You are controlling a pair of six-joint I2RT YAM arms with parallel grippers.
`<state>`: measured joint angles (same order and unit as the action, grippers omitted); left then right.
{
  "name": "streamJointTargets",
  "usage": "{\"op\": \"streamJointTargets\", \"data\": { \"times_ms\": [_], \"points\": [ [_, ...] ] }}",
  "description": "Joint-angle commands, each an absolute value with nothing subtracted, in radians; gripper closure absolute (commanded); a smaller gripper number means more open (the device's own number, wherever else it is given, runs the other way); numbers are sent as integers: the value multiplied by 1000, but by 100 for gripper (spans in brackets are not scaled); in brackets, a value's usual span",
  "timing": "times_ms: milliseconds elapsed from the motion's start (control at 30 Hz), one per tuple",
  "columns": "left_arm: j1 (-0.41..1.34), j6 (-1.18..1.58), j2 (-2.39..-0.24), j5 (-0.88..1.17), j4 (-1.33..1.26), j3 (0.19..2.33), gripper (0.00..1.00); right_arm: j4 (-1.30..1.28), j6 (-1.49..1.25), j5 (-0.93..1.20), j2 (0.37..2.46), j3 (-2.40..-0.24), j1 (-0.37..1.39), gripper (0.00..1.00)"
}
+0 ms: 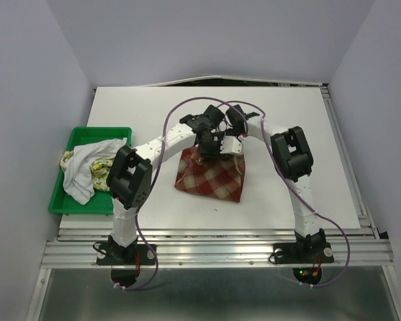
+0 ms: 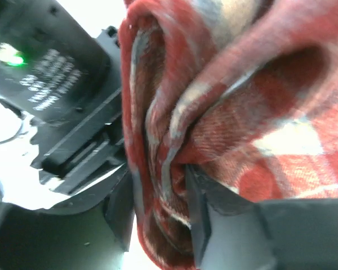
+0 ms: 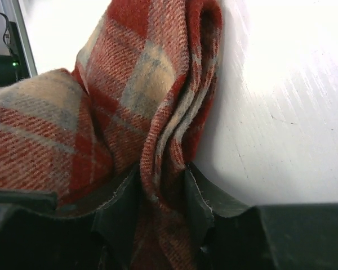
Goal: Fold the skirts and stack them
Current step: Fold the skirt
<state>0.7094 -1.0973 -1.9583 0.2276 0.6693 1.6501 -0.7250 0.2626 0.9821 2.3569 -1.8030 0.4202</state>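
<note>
We see a woolly red-and-cream plaid skirt [image 1: 212,177], bunched in thick folds on the smooth white tabletop [image 1: 287,120]; left claw [image 2: 159,188] and right claw [image 3: 160,180] each pinch a fold.

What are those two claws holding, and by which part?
The red plaid skirt: the left claw and the right claw each pinch bunched folds at its far edge, side by side.

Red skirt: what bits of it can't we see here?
Top view: red skirt far edge, hidden under left gripper and right gripper.
Left wrist view: most of it cut off by the frame, blurred.
Right wrist view: pinched end, hidden behind the fingers.
Layers: too bunched to count.
</note>
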Motion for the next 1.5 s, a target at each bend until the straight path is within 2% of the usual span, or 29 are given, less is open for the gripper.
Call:
{"op": "streamJointTargets", "data": {
  "times_ms": [0,33,100,167,200,267,300,367,467,600,700,800,1000,1033,1100,1233,1267,1300,1333,1367,1400,1467],
  "points": [
    [698,-1075,-1833,195,589,1647,47,-726,258,962,2365,-1848,428,58],
    [698,-1071,-1800,184,589,1649,42,-724,258,953,2367,-1853,428,57],
    [698,-1046,-1761,175,589,1654,38,-724,256,936,2367,-1868,428,53],
    [698,-1026,-1702,161,583,1649,37,-721,256,872,2362,-1890,428,41],
    [698,-994,-1680,158,569,1637,32,-721,244,844,2361,-1929,428,34],
    [698,-957,-1608,144,551,1606,31,-716,218,796,2365,-1988,391,28],
    [698,-941,-1580,141,540,1585,29,-713,206,787,2370,-2024,374,20],
    [695,-873,-1499,126,479,1493,21,-712,177,764,2378,-2143,332,19],
    [675,-752,-1402,132,394,1370,2,-707,175,720,2375,-2239,308,15],
    [621,-546,-1339,225,304,1253,1,-706,187,713,2301,-2200,299,15],
    [575,-436,-1396,339,304,1235,2,-700,196,738,2206,-2064,299,17],
    [542,-344,-1477,472,261,1244,19,-666,170,753,2131,-1941,299,22],
    [497,-112,-1658,448,97,1238,21,-658,129,767,2047,-1821,299,28],
    [482,-80,-1714,440,83,1256,26,-652,114,770,2031,-1787,299,28],
    [462,-54,-1770,452,75,1288,30,-649,94,784,1982,-1760,299,28],
    [422,-20,-1879,526,58,1330,29,-641,90,776,1907,-1695,299,27],
    [416,-15,-1908,543,51,1335,33,-640,89,772,1895,-1687,299,27],
    [402,-8,-1922,587,42,1336,43,-641,90,770,1884,-1672,299,27],
    [397,-6,-1949,606,37,1351,66,-643,89,770,1861,-1667,299,27],
    [390,-6,-1957,612,35,1358,76,-643,84,770,1850,-1663,299,28],
    [368,44,-1962,621,11,1356,97,-644,78,781,1824,-1652,299,32],
    [347,89,-1970,621,-27,1347,100,-640,48,840,1792,-1629,299,37]
  ]
}}
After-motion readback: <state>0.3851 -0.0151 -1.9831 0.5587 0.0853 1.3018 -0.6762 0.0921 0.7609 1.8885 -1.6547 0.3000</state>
